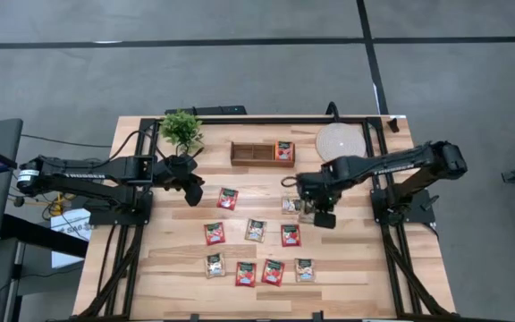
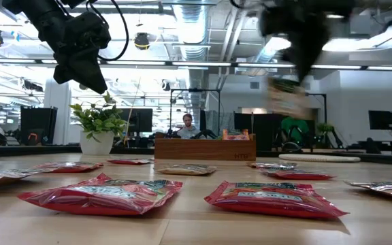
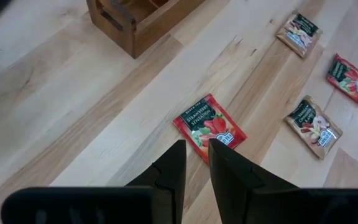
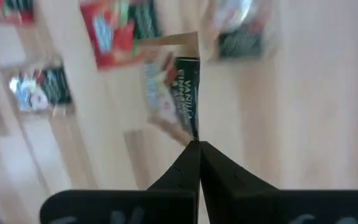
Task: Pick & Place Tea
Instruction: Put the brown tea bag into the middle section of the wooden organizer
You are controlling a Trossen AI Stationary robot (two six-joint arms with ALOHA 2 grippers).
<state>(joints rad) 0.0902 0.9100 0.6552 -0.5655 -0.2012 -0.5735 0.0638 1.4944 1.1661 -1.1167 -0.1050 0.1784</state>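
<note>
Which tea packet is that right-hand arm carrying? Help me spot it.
Start at the wooden box at the table's back edge, then drop to the right arm's tool just in front of it. Pinched by its edge there hangs one pale vanilla sachet, lifted off the wood. Every other sachet lies flat on the table, except the red one in the box.

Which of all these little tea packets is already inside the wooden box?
Only one red sachet, sitting in the right-hand compartment of the wooden box. The other sachets in view lie flat on the table, except the one held by the right arm.

red and pale beige sachets [image 1: 215, 233], dark green labels
</note>
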